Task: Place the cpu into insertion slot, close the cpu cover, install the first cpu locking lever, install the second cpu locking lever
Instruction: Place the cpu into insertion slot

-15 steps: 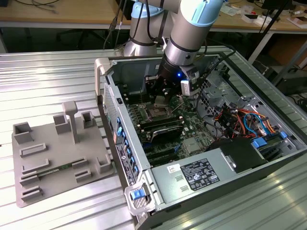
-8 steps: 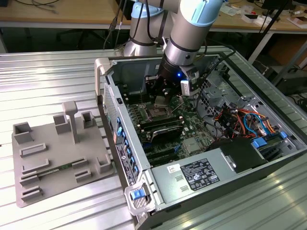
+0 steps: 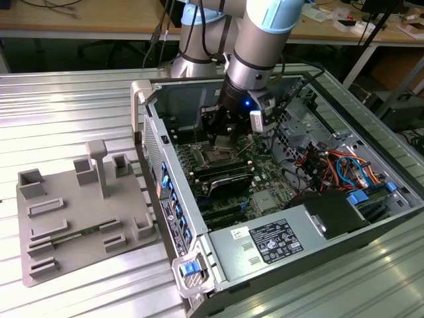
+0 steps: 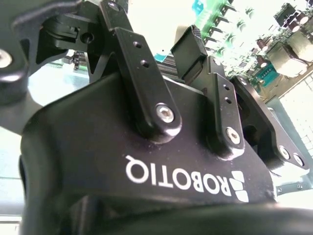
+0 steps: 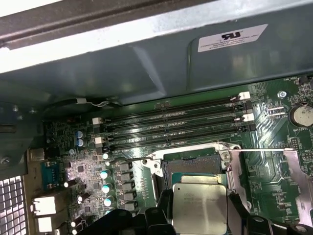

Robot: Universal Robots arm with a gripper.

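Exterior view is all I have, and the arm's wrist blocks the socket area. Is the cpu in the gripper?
Observer: Yes. In the first wrist view the cpu sits between the dark fingers of the gripper, silver top towards the camera.
Operator: Is it down in the insertion slot?
Observer: It doesn't look seated. A strip of the dark centre of the insertion slot shows beyond the chip's edge.
Operator: And the locking levers?
Observer: One locking lever, a thin metal rod, sticks out sideways from the slot's corner over the green board.
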